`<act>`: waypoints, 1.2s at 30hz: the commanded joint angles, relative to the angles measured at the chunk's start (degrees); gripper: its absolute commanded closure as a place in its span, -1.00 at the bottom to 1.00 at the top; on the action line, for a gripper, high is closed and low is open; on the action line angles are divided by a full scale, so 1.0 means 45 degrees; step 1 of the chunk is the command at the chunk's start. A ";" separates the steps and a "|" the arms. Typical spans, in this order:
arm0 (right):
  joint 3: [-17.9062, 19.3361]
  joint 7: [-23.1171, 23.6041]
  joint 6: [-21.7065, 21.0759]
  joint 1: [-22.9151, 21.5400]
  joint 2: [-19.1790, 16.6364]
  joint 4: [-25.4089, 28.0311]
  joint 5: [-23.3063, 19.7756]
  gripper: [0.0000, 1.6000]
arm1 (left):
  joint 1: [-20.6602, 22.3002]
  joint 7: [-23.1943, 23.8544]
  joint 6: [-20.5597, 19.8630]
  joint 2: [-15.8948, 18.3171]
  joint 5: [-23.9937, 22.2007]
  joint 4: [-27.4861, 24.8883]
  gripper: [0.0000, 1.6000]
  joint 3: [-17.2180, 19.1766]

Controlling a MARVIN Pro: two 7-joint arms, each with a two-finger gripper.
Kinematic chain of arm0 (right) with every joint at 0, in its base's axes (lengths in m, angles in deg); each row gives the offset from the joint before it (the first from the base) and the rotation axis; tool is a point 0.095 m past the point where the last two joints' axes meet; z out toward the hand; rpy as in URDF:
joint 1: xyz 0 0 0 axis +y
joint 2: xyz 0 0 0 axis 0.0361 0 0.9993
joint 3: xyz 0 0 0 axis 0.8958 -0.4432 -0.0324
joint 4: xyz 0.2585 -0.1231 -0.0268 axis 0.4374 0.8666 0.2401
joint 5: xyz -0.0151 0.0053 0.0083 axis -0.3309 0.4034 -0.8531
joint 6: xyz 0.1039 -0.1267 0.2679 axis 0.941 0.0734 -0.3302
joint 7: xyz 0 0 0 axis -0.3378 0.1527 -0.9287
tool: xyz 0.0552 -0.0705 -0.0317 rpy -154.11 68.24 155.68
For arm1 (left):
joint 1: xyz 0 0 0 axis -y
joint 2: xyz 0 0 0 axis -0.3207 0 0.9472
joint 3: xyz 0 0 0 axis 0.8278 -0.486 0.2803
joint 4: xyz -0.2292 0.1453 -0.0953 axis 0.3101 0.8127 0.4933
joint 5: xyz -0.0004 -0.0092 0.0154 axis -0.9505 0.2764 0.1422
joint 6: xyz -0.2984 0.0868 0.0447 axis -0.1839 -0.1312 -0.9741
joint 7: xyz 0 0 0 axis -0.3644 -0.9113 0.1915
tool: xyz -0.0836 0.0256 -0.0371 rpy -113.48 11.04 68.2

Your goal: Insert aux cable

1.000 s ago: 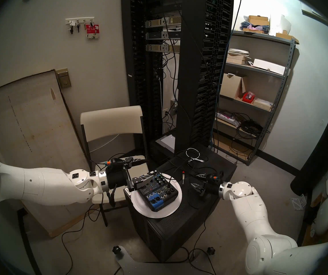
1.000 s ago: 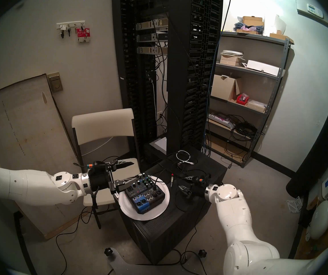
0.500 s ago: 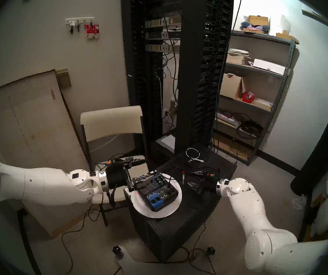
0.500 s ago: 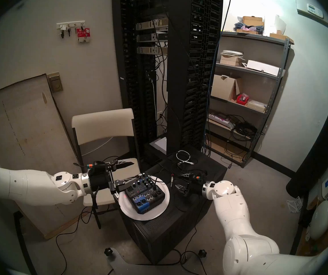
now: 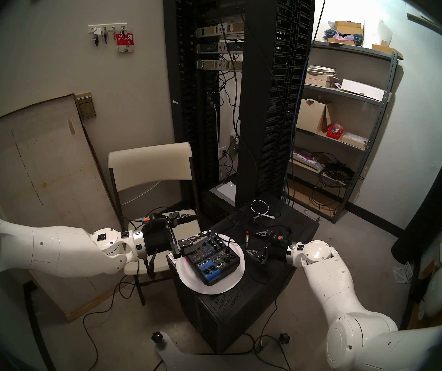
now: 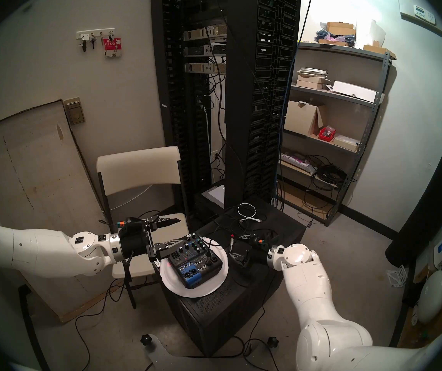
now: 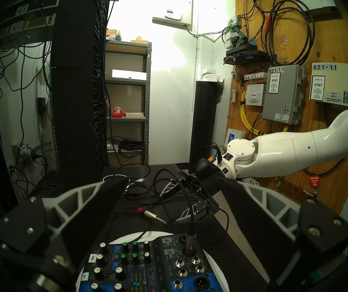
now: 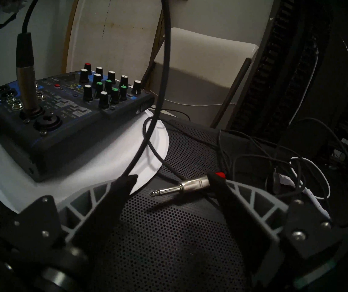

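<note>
Lying loose on the perforated black metal cabinet top (image 8: 169,239), the aux cable (image 8: 192,185) shows a silver jack tip, a silver sleeve and a red band; it rests just right of the white paper plate (image 5: 185,275) that carries the blue-and-black audio mixer (image 5: 210,260). Mixer panel legends read "MIC/LINE", "5/6 LINE" and "LEVEL"; white stickers read "mic" and "pc". Wall boxes beyond carry "AT&T" and "821-1.1". Right gripper (image 8: 173,180): ribbed white fingers with black pads, spread wide and empty, flanking the plug without touching it. Left gripper (image 7: 175,186): likewise fully spread, empty, above the mixer's knobs. A metal-barrelled plug (image 8: 24,74) stands upright in a mixer socket; its black lead (image 8: 162,74) arcs across the right wrist view. A white coiled cable (image 5: 260,205) lies farther back.
</note>
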 commanded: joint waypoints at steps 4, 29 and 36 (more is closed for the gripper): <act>-0.0275 -0.1130 0.0275 -0.0027 0.0280 0.0239 0.0681 -0.70 | 0.0167 -0.0005 0.0056 -0.0014 0.0019 0.0003 -1.00 0.0135; -0.0220 -0.2420 -0.0042 -0.0172 0.0529 0.0261 0.1738 -0.34 | 0.0168 -0.0005 0.0057 -0.0014 0.0018 0.0003 -1.00 0.0133; -0.0086 -0.2552 -0.0334 -0.0126 0.0478 0.0333 0.1902 -0.33 | 0.0168 -0.0005 0.0057 -0.0014 0.0018 0.0003 -1.00 0.0132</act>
